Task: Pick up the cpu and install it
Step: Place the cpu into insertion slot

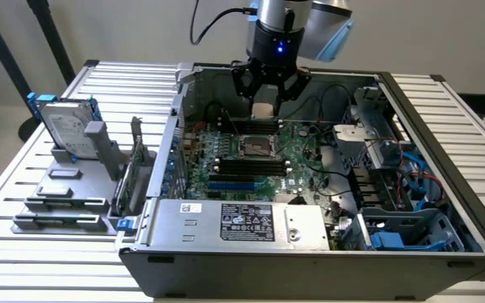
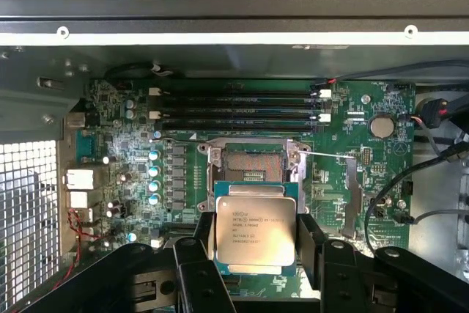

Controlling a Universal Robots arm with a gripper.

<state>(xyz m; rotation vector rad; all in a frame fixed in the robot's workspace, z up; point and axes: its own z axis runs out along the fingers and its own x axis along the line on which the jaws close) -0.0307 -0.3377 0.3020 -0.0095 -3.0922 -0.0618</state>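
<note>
- Exterior view: the gripper (image 1: 269,95) hangs inside the open computer case (image 1: 310,271), holding the cpu (image 1: 263,111) above the board's socket (image 1: 259,146)
- Wrist view: the fingers (image 2: 315,243) pinch the cpu (image 2: 254,234) by opposite edges, near the empty socket (image 2: 253,163)
- Likely light, stiff, delicate underneath; edges suit gripping

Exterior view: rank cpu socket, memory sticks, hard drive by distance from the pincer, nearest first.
1. cpu socket, just under the pincer, which grips the cpu.
2. memory sticks, beyond the socket.
3. hard drive, outside the case, exterior view's left.
</note>
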